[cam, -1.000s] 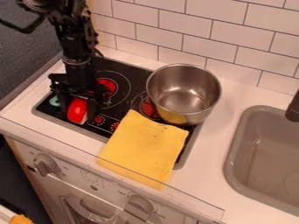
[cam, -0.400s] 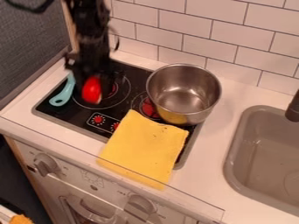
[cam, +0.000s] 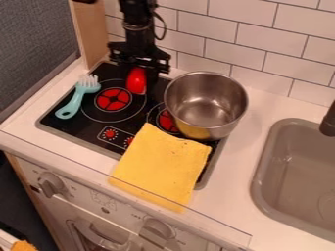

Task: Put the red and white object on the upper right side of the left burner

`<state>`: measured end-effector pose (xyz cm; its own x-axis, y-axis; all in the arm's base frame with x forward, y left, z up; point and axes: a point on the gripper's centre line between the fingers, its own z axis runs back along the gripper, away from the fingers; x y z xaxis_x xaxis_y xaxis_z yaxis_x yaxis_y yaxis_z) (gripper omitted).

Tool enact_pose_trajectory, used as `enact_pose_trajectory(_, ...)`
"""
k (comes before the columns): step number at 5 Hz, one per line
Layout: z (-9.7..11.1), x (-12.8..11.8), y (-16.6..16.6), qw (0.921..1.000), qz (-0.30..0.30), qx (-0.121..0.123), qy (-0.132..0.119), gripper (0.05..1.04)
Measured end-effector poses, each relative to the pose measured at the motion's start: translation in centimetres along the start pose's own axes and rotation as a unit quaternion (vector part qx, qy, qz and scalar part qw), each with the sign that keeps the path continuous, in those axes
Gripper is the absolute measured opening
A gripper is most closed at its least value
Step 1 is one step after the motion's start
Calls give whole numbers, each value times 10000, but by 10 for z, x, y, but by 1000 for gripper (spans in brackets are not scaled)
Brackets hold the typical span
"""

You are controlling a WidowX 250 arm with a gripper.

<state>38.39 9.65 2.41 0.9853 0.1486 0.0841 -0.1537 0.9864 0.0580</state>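
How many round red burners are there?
2: the left burner, beside the blue brush; the right burner, partly behind the metal pot. The pot or yellow cloth may hide more.

Camera view: my black arm (cam: pixel 135 22) enters at the top edge, left of centre. It hangs nearly upright, a cable (cam: pixel 163 28) looping off its right side in view. Gripper (cam: pixel 138 86) below, fingers (cam: pixel 152 78) pointing down, clamped in a hold.

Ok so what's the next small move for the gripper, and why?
Probably lower the red object gently: the gripper holds it at the upper right side of the left burner, already the right spot, though I can't tell whether it touches the stovetop.
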Motion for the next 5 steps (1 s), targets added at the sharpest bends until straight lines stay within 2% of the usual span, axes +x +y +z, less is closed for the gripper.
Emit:
enact_pose_trajectory(1,-13,16,-2,10000,-5,36,75,588)
enact_pose_trajectory(2,-13,19,-2,9999,-58,30,106,691)
enact_pose_trajectory(3,-14,18,-4,9999,-83,-44,142,948)
enact_pose_trajectory(4,14,21,-6,9999,-106,-119,-62,1004)
enact_pose_trajectory(5,53,26,-8,9986,-97,-236,-462,1000)
